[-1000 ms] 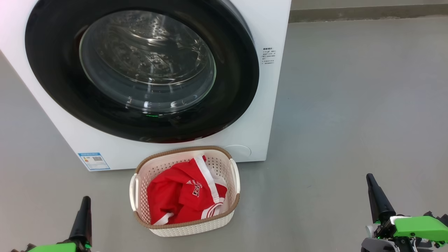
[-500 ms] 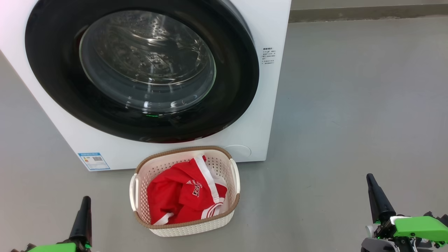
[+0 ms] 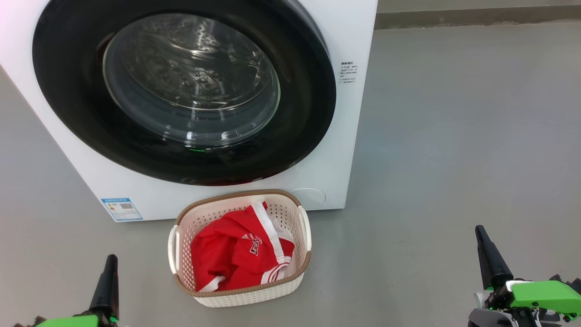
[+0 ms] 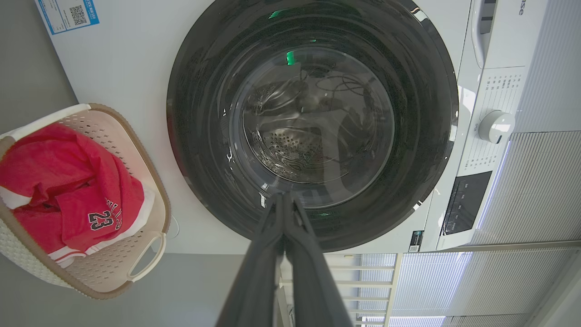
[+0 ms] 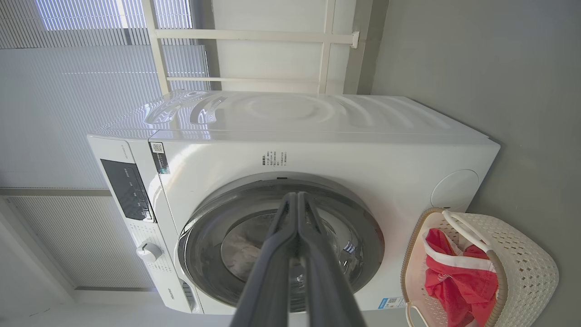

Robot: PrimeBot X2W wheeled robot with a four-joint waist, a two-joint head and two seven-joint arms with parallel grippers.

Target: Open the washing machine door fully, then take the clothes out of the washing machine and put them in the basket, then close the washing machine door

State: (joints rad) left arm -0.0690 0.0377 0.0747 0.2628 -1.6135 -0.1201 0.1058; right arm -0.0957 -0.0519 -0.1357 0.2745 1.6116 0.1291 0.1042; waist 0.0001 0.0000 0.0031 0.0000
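At twelve o'clock in the head view the washing machine door (image 3: 184, 86) sits closed, clothes (image 3: 231, 256) in the basket (image 3: 236, 194) at six. Left wrist view: left gripper (image 4: 283, 204) pinched together, empty. Right wrist view: right gripper (image 5: 297, 200) likewise. All steps look done; next, only confirm the latch.

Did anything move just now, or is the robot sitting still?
Nothing visibly changed. The washing machine door stays shut, the clothes stay in the basket, and the left gripper and right gripper stay low, both shut and holding nothing.
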